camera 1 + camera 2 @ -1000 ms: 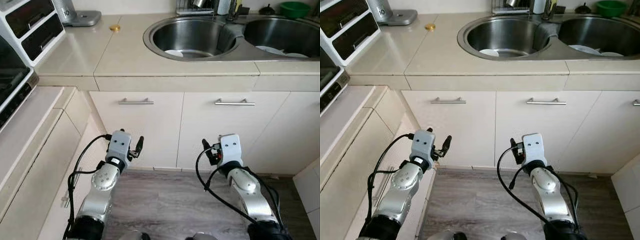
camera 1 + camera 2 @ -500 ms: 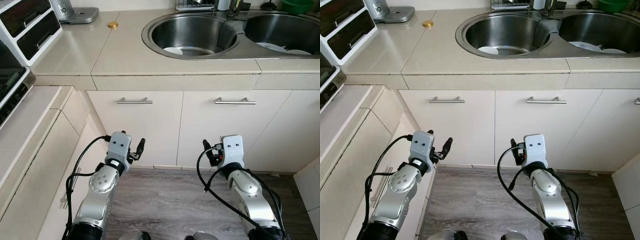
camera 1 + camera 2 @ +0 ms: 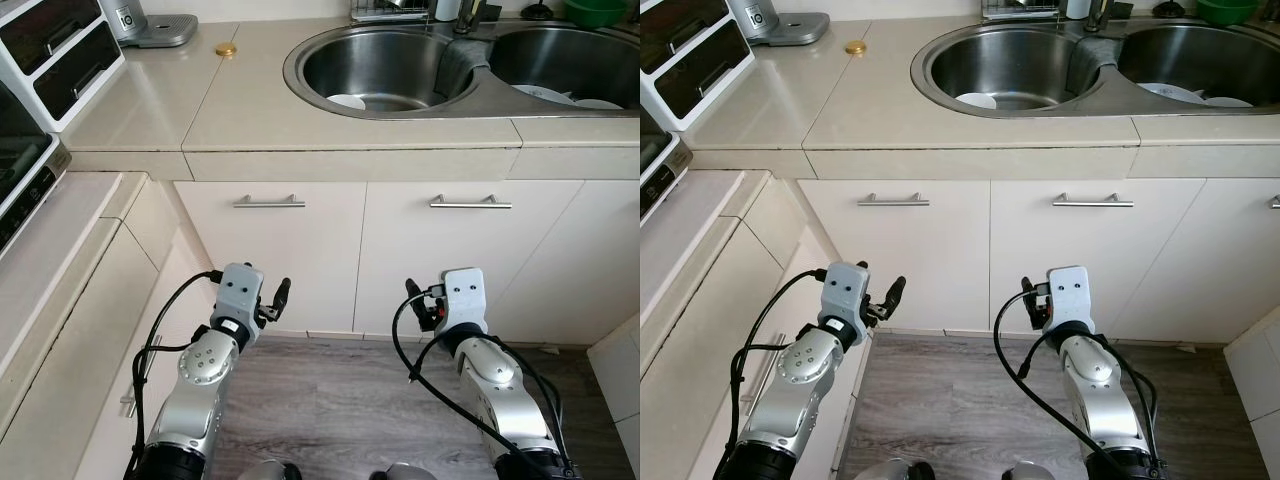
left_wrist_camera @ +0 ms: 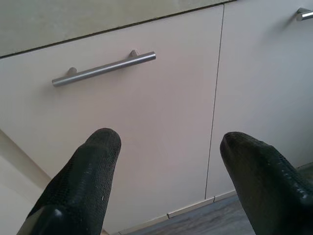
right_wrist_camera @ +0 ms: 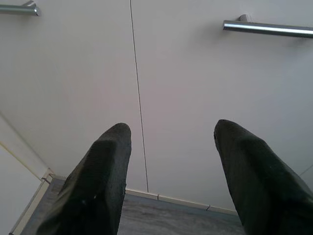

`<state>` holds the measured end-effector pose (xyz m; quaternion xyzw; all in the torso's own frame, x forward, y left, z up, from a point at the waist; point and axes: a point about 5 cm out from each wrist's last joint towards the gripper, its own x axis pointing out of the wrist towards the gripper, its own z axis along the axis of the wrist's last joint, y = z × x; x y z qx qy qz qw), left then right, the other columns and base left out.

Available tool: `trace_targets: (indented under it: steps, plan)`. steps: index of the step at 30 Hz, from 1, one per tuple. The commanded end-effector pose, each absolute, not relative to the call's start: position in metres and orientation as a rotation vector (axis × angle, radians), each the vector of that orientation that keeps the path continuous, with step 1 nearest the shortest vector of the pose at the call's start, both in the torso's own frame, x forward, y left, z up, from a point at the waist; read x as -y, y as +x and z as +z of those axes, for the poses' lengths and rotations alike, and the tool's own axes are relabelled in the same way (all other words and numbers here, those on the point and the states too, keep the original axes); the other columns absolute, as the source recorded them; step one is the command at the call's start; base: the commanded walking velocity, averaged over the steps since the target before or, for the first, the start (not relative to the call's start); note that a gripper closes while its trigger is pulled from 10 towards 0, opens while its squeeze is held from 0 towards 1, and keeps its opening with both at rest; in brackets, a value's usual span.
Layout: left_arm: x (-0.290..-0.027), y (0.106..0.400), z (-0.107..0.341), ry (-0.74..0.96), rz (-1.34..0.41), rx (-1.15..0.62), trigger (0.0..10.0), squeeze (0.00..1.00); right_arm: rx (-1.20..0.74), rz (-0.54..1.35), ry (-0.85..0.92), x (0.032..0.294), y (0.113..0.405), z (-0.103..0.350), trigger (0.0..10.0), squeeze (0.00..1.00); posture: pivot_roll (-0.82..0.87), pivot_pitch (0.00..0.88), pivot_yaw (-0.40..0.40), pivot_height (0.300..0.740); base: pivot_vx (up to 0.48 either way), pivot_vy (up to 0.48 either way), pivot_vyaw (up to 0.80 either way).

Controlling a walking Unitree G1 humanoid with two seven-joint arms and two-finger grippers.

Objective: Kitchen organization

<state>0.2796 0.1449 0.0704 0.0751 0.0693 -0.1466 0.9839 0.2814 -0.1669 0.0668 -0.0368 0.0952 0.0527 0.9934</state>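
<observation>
two textured black grippers, left gripper (image 4: 166, 142) and right gripper (image 5: 168, 132), spread apart before smooth cabinet doors (image 3: 350, 250).

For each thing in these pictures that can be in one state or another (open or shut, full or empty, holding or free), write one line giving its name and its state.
Left cabinet door: shut.
Right cabinet door: shut.
Left sink basin: holds a white dish, no water to be seen.
Right sink basin: holds white dishes.
Left gripper: open, holding nothing, low before the left cabinet door.
Right gripper: open, holding nothing, low before the doors.
</observation>
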Motion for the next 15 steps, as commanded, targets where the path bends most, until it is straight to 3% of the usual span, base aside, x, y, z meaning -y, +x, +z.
trace_targets:
  steps: [1, 15]
  plan:
    - [-0.1483, 0.2813, 0.0738, 0.151, -0.286, -0.134, 10.0, 0.0, -0.171, 0.1, -0.041, 0.1664, 0.2831, 0.0708, 10.0, 0.0, -0.08, 0.077, 0.06, 0.74, 0.0, 0.0, 0.0]
    - [-0.1473, 0.2829, 0.0746, 0.147, -0.285, -0.13, 10.0, 0.0, -0.167, 0.094, -0.05, 0.1683, 0.2848, 0.0721, 10.0, 0.0, -0.08, 0.08, 0.057, 0.706, 0.0, 0.0, 0.0]
